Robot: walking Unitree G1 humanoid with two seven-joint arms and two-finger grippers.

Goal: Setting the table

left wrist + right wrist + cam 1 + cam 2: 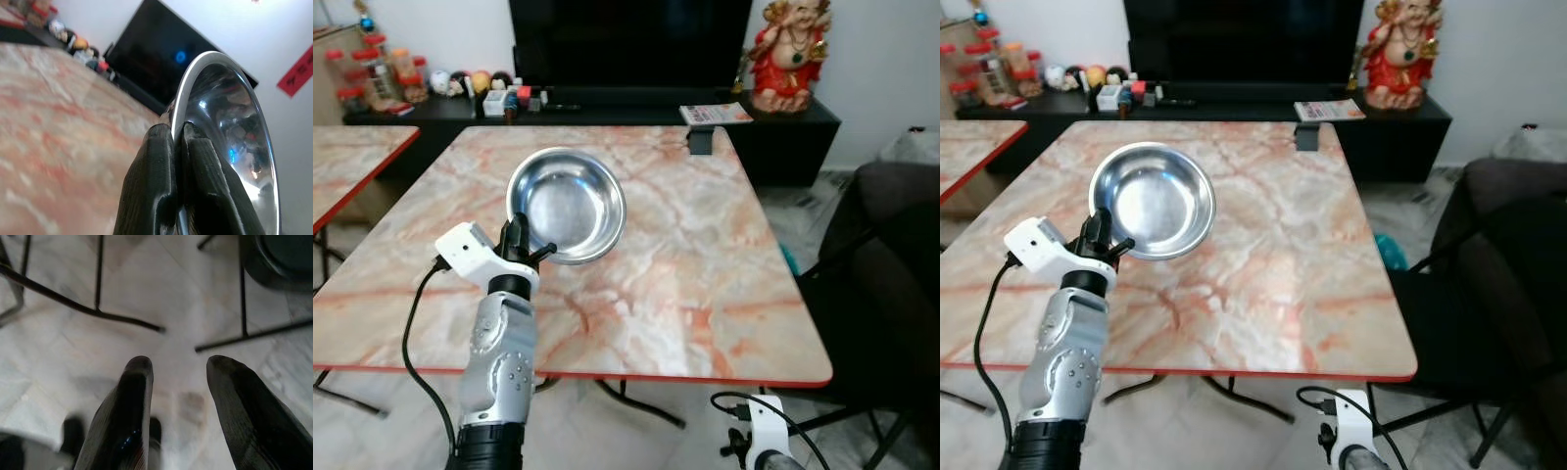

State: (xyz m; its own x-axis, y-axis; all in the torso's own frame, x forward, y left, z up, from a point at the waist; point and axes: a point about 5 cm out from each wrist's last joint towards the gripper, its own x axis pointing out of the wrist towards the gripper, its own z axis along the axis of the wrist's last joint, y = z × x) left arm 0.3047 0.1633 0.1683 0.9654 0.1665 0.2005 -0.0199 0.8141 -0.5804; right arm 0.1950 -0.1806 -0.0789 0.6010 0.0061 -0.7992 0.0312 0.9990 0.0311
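Note:
A shiny steel bowl [567, 204] is held tilted above the marble table [705, 284], its hollow facing up and toward me. My left gripper [521, 245] is shut on the bowl's near rim, the two black fingers [161, 186] pinching the edge of the steel bowl [230, 142] between them. My right gripper [178, 377] hangs low beside the table's front edge, open, with bare floor between its fingers. The right wrist [766, 436] shows at the bottom of the head views.
A second marble table [352, 157] stands at the left. Behind are a dark TV bench [607, 108] with small items, a red figurine [790, 54] and a magazine [715, 114]. A small dark object [700, 141] sits at the table's far edge. A dark chair [886, 284] stands at the right.

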